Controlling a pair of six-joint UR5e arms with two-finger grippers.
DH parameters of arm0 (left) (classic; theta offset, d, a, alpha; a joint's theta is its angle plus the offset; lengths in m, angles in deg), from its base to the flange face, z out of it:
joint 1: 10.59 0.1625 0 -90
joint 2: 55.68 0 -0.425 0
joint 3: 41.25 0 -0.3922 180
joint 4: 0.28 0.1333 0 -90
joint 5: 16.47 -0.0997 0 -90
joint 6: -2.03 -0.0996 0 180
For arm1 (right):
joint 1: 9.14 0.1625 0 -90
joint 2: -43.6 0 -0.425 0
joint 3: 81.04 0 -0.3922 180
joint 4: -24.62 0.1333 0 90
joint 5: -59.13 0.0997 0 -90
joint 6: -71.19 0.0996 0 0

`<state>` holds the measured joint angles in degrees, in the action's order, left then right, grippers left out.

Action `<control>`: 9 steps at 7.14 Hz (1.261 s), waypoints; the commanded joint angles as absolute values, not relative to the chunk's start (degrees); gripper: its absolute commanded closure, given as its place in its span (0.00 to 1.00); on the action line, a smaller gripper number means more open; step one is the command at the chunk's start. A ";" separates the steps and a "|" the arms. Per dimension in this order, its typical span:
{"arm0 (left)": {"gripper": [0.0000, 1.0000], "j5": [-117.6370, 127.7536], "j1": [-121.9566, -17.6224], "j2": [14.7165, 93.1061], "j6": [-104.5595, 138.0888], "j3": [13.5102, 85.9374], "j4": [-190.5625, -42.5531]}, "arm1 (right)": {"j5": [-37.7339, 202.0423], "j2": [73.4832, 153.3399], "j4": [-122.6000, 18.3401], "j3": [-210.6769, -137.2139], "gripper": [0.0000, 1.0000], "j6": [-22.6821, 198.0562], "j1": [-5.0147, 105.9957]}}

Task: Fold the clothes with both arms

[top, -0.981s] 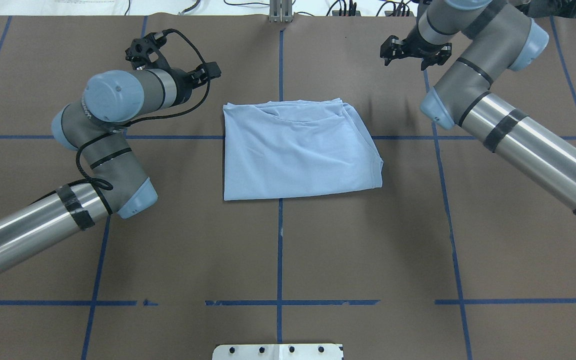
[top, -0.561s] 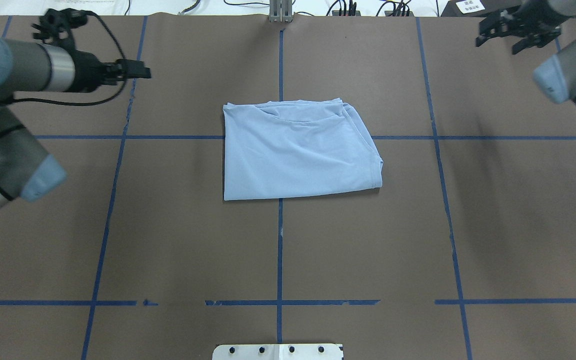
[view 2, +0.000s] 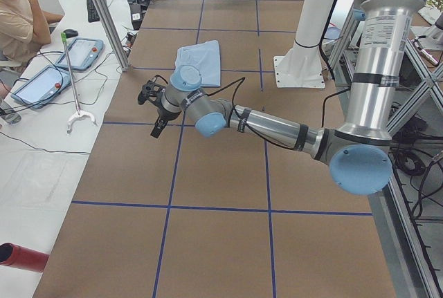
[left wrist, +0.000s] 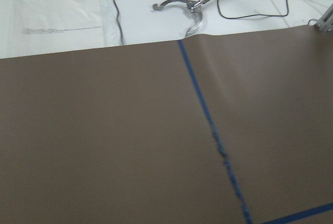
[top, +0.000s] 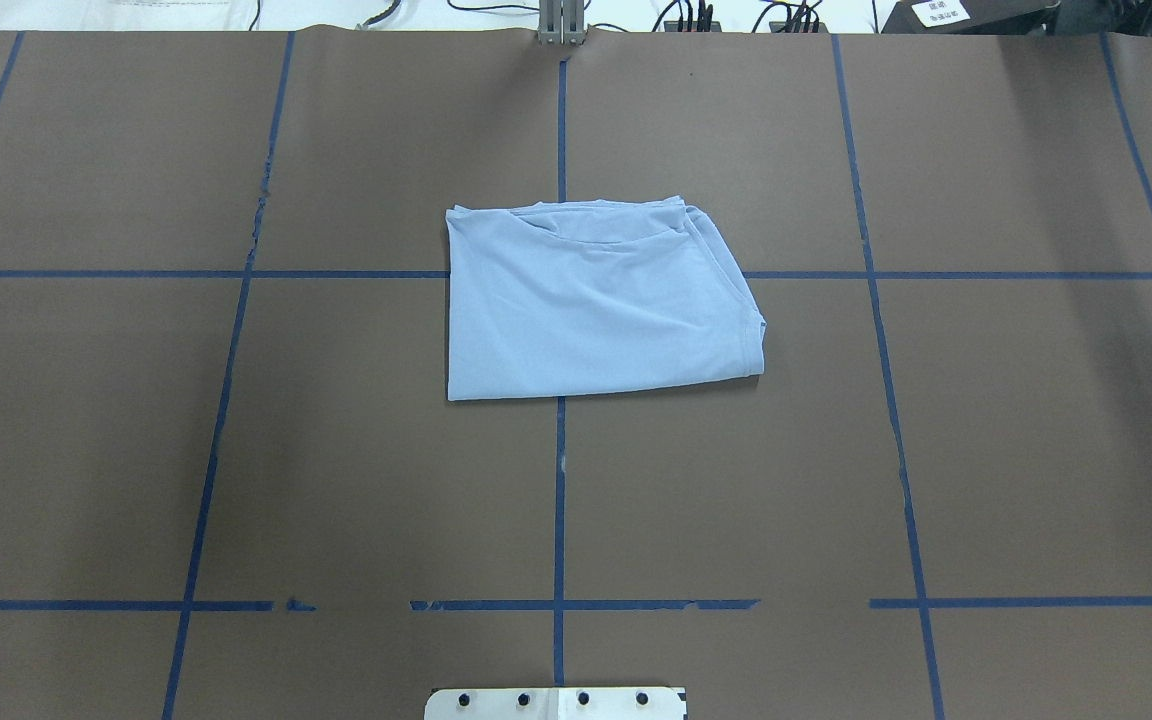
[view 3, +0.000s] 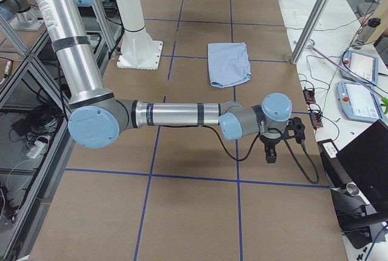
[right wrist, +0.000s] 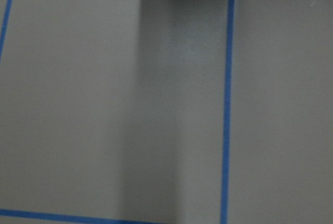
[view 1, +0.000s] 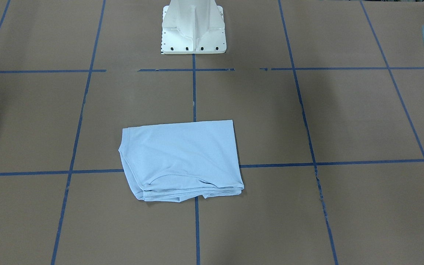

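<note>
Grey jointed left arm (view 2: 266, 124) and right arm (view 3: 176, 114) have swung clear, leaving the light blue T-shirt (top: 586, 310) folded flat, seemingly finished; whether the black left gripper (view 2: 157, 126) or right gripper (view 3: 271, 153) is clenched, I cannot tell.

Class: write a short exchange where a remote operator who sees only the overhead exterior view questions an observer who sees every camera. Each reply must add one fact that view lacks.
Operator: I see only the light blue folded T-shirt on the brown paper-covered table. Where is the grey jointed left arm?
Observer: The grey jointed left arm is stretched high over the table's end on the robot's left, its black left hand pointing down, apart from the shirt.
Operator: And the grey right arm?
Observer: The grey right arm is stretched over the opposite end, its black right hand above bare table.
Operator: Anything beyond the table?
Observer: A metal stand with curved feet rests on the white bench.
</note>
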<state>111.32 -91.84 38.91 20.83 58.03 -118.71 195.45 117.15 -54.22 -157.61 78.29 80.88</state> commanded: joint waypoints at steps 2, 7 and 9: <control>0.00 116.49 -98.39 36.89 9.60 62.27 -95.22 | 191.59 126.36 -72.06 -173.38 0.00 69.85 82.97; 0.00 119.12 -97.78 30.10 10.03 61.50 -95.55 | 192.02 130.88 -71.97 -173.06 0.00 70.57 77.09; 0.00 120.71 -97.78 30.01 9.95 60.89 -95.38 | 192.11 130.97 -72.06 -172.89 0.00 70.48 76.82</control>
